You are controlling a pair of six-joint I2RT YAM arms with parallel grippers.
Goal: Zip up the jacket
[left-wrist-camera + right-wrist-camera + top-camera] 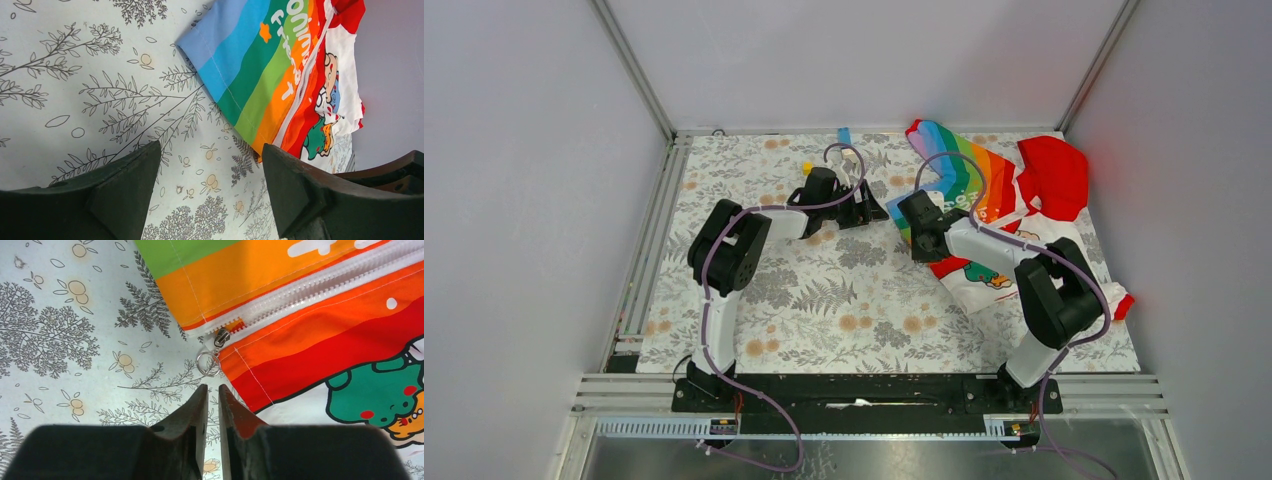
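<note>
The right claw hovered nearly pressed together, gripping nothing, just short of the zipper ring at the jacket's hem; the left claw stood spread.

Rainbow-striped jacket flat; zipper low

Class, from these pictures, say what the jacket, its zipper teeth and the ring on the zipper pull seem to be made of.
Jacket: woven fabric, matte, likely; stitched seams and soft folds show.
Zipper teeth: probably white plastic, slightly glossy.
Ring: looks like metal, a thin silvery shiny loop.
</note>
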